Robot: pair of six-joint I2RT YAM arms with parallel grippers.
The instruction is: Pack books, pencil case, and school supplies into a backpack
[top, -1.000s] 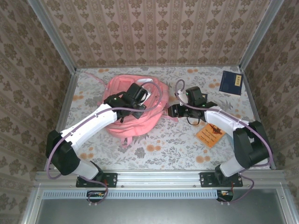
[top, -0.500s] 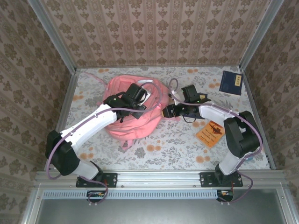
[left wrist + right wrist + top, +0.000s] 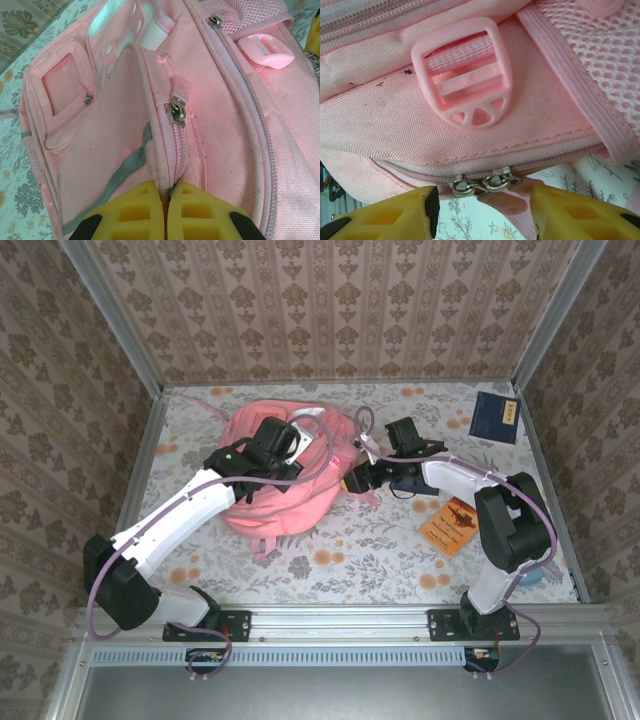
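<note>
The left jaws are pressed together, their yellow fingers (image 3: 131, 212) pinching a raised fabric seam of the pink backpack (image 3: 235, 145). The seam runs straight out ahead of the fingertips. A metal zipper slider (image 3: 176, 111) hangs on that seam a little beyond the tips. To the left of the jaws lies a pocket panel with a grey stripe (image 3: 127, 167). Ahead and to the right sits a pink plastic buckle (image 3: 265, 50).

The right jaws stand spread, with a yellow finger (image 3: 395, 215) at each side of the lower edge of the wrist view. Between them lie two metal zipper pulls (image 3: 482, 185) and a soft pink tab (image 3: 502, 201). There is a clear gap on both sides, so nothing is clamped. Just beyond the pulls is the side of the backpack (image 3: 380, 115), and the buckle (image 3: 465, 70) lies flat on it, farther ahead.

From above, the backpack (image 3: 290, 502) lies on the table (image 3: 380, 550). The left jaws are down on its top and the right jaws are at its right edge. A navy book (image 3: 495, 417) lies well to the right of the right jaws, near the far corner. An orange-brown book (image 3: 450, 525) lies to their right on the near side, partly under the right arm.
</note>
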